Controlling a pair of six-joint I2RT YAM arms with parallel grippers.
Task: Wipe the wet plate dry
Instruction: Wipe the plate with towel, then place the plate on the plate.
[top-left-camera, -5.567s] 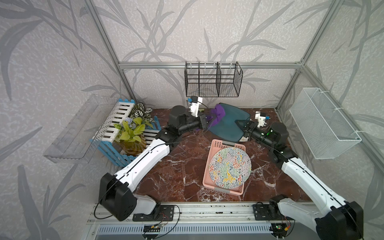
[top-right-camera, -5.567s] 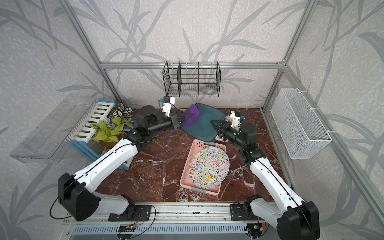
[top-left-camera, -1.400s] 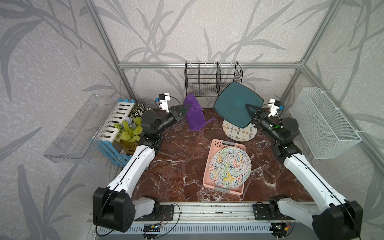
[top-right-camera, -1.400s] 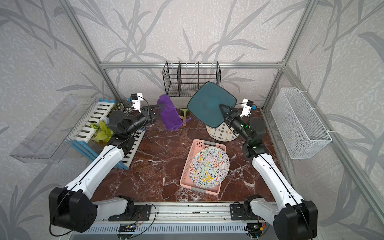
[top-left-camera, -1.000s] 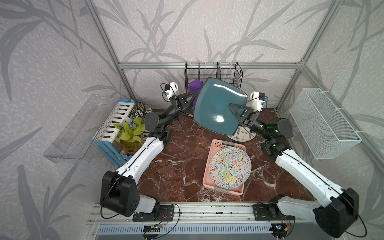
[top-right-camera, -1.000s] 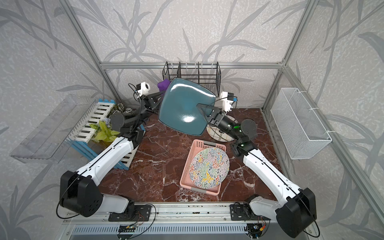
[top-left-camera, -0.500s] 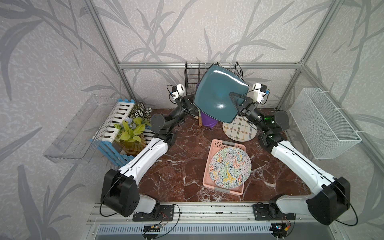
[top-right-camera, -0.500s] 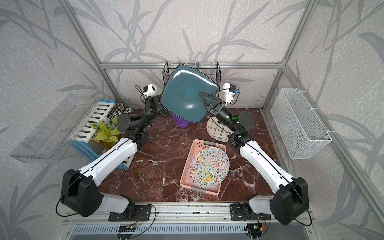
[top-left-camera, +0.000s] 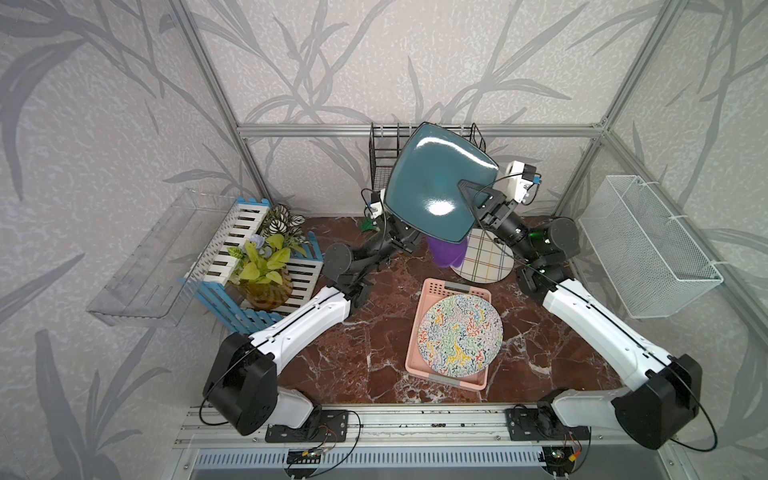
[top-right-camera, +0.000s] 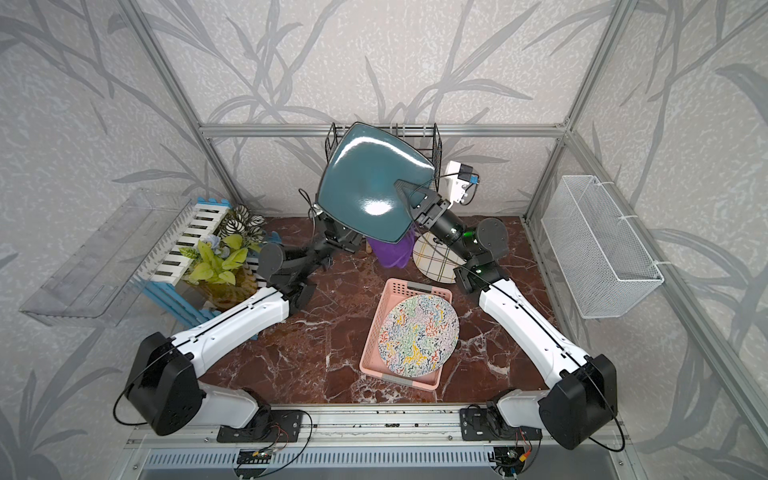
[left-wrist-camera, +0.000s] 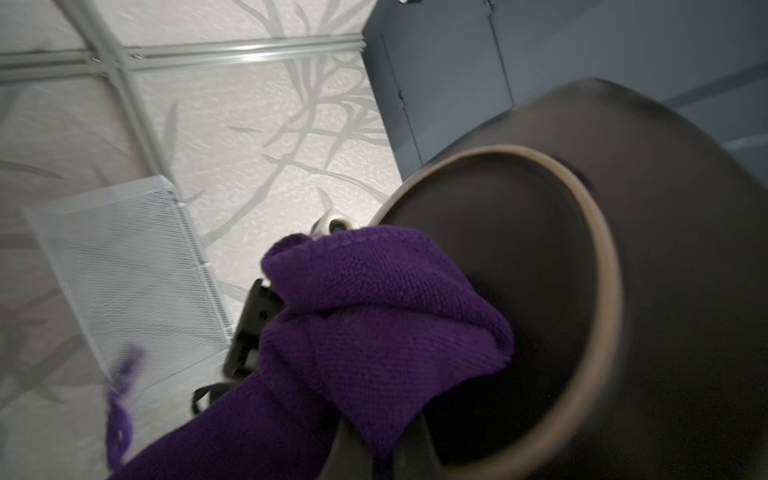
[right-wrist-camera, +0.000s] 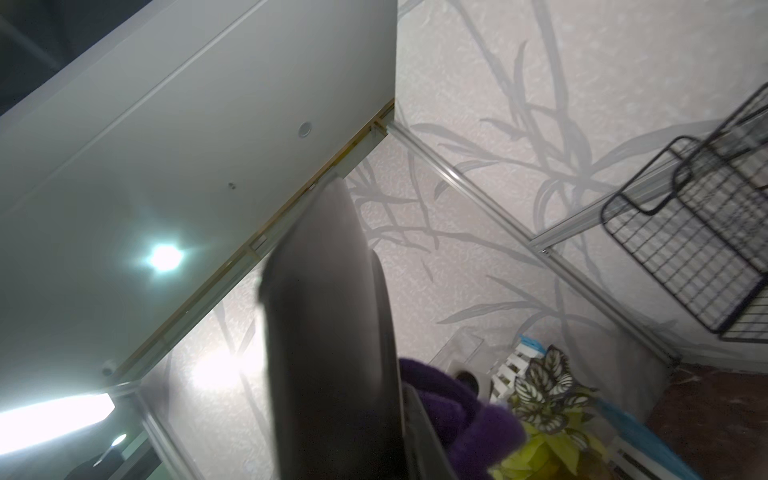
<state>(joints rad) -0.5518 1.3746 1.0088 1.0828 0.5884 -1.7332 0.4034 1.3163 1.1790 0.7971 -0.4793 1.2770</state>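
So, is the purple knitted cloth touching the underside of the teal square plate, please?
Touching: the left wrist view shows the purple knitted cloth bunched against the teal square plate, inside its foot ring.

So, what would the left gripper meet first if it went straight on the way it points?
The underside of the teal plate; the purple cloth it grips looks pressed against it, though contact depth is unclear.

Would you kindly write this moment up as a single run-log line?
right jaws: shut on teal plate, held aloft, tilted | left jaws: shut on purple cloth, touching plate underside | step: wiping underside
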